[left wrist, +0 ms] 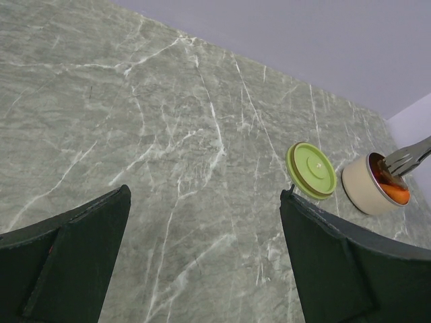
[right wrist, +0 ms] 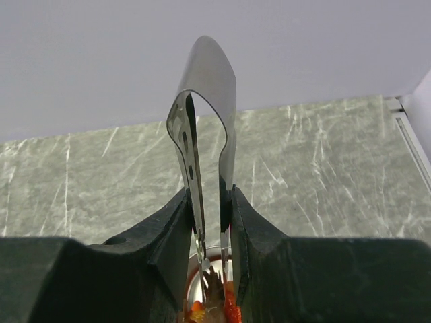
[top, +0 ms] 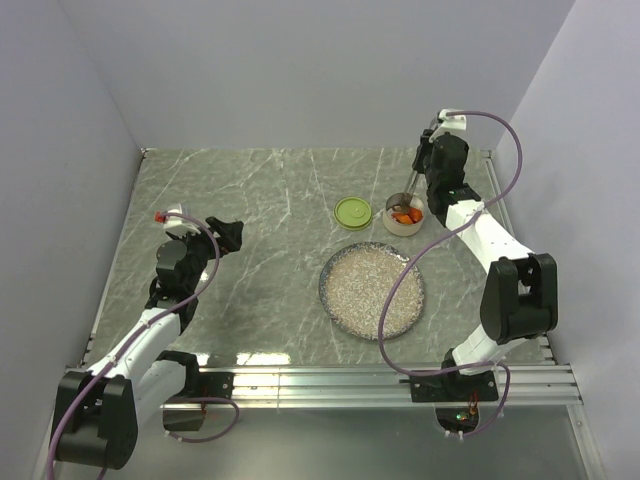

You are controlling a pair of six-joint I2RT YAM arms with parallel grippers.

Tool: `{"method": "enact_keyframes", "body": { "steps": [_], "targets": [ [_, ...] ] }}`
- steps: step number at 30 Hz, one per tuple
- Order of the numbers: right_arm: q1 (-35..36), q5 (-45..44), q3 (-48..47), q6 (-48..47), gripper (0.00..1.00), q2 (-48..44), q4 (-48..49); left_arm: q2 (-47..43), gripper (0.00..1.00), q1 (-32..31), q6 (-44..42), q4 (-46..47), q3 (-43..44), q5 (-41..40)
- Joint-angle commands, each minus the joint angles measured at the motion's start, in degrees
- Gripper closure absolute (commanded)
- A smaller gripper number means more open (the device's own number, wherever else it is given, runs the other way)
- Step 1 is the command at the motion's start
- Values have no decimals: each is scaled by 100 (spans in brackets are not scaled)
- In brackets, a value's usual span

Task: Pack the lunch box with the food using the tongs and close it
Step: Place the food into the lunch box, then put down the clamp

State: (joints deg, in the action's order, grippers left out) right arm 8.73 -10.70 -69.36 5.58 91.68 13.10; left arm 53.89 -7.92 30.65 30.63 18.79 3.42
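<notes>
Grey-green marble table, pale walls. Lunch box far right, food inside; lid beside it. Right gripper clamps tongs, the grip plain only in its wrist view. Left gripper wide, empty.

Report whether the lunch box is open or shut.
Open. The green lid lies flat on the table beside the lunch box, food showing inside.

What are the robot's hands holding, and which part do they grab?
The right gripper squeezes the thin shiny metal tongs by both arms, between the bent end and the tips. The left gripper is open, holding nothing.
</notes>
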Motion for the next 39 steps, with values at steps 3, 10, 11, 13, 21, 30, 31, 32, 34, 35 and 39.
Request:
{"method": "enact_keyframes", "body": {
  "steps": [3,10,11,13,21,30,31,32,34,35,39],
  "targets": [
    [-12,-231,-236,39,65,-80,-106,-28,1,-16,-68,259,72,89],
    [-12,-117,-157,74,56,-203,51,-36,1,-16,-68,250,64,71],
    [-12,-125,-122,74,56,-229,87,-36,1,-16,-60,250,64,71],
    [-12,-82,-104,74,55,-326,148,-28,1,-16,-68,250,72,62],
    [-12,-37,151,153,56,-783,526,-19,1,-16,-60,259,73,71],
    [-12,-231,494,-126,57,-1609,169,-19,0,-16,-60,241,81,71],
    [-12,-266,477,-189,58,-1679,-8,-19,1,-8,-68,241,81,80],
    [-12,-353,485,-259,58,-1854,-210,-19,0,-16,-68,241,81,71],
    [-21,-590,677,-295,58,-2091,-729,-19,1,-16,-68,241,81,80],
    [-12,-687,792,-269,58,-2397,-896,-19,1,-16,-68,233,90,97],
    [-21,-1100,1495,-163,59,-3391,-1606,-80,1,-16,-60,224,81,141]
  ]
}}
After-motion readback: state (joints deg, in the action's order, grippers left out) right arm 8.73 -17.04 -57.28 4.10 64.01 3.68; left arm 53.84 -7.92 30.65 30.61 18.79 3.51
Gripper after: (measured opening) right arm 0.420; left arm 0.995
